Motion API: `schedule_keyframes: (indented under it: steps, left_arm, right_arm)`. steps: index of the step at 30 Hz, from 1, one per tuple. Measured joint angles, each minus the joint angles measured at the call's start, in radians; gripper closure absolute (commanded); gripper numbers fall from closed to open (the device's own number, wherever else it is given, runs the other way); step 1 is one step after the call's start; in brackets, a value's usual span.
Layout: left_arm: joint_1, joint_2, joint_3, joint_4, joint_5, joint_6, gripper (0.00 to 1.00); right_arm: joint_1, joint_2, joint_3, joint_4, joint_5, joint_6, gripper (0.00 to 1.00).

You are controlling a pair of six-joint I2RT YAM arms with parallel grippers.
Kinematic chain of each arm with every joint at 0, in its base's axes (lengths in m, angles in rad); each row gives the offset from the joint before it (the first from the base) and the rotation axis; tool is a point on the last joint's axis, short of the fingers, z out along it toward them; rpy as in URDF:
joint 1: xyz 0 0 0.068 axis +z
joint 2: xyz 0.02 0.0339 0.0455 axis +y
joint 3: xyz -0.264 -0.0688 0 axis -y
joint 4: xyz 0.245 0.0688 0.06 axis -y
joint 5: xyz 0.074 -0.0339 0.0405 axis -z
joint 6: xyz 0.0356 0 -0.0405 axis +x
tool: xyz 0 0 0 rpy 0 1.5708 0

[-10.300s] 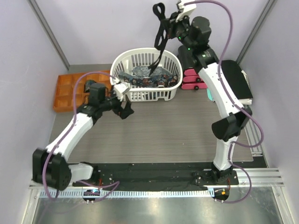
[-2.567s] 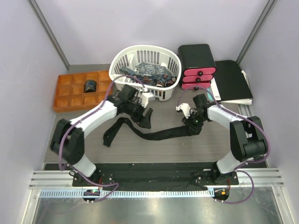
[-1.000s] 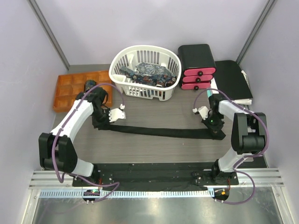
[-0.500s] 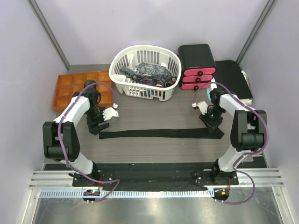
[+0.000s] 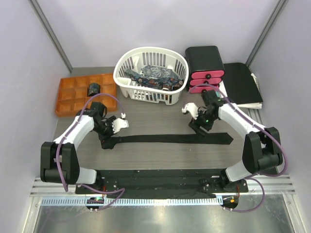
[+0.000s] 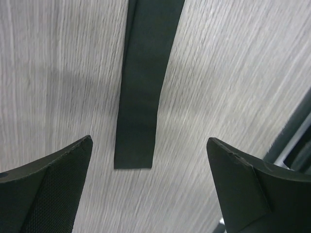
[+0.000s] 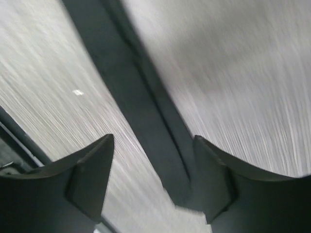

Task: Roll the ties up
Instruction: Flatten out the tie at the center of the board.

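Black plain fabric necktie (image 5: pixel 165 139) lies flat on the grey wood-grain table (image 5: pixel 160 114) just in front of the white slatted plastic basket (image 5: pixel 146 94). Both claws hang spread and empty, the left gripper (image 5: pixel 108 132) over its narrow end and the right gripper (image 5: pixel 200 124) over the strip short of the broad end. Rolling is best begun at one end, turning it squarely onto itself with edges aligned while the other claw pins the strip. The long axis runs parallel to the basket's front wall, with the narrow square-cut end pointing past the basket's left side.
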Motion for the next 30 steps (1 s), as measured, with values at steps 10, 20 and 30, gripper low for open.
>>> schedule_keyframes:
  steps: [10,20,30]
  left_arm:
    - [-0.029,0.049,-0.045,0.093,-0.005,0.035,0.11]
    - [-0.03,0.143,-0.036,0.172,-0.074,0.093,0.6]
    - [-0.019,0.173,-0.009,0.179,-0.099,0.127,0.59]
  right_arm:
    - [0.176,0.05,-0.072,0.151,0.023,-0.056,0.27]
    - [0.196,0.112,-0.135,0.174,0.06,-0.116,0.37]
    - [0.042,0.022,-0.196,0.091,0.142,-0.268,0.22]
